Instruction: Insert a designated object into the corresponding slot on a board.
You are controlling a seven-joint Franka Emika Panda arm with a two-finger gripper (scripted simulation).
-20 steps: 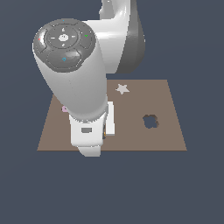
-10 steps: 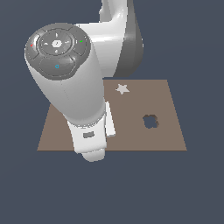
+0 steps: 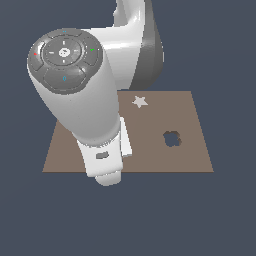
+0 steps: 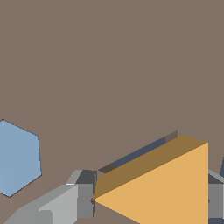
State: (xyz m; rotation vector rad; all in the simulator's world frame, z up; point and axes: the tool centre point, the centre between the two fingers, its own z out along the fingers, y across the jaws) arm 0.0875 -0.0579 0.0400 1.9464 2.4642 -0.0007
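The triangle (image 4: 166, 188) is seen held between the claw (image 4: 148, 199) fingers, raised off the board (image 4: 109, 65); its slot is partly visible just beneath it.

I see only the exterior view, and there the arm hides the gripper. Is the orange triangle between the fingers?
Observer: Yes. In the wrist view the orange triangle sits between the two grey fingers of the gripper, one at its tip and one at its flat side.
Operator: Is any other piece near it?
Observer: A blue piece lies flat on the board, apart from the triangle.
Operator: Does the triangular slot show there?
Observer: Partly. Only a thin dark strip runs along one edge of the triangle, and it is part of the slot.
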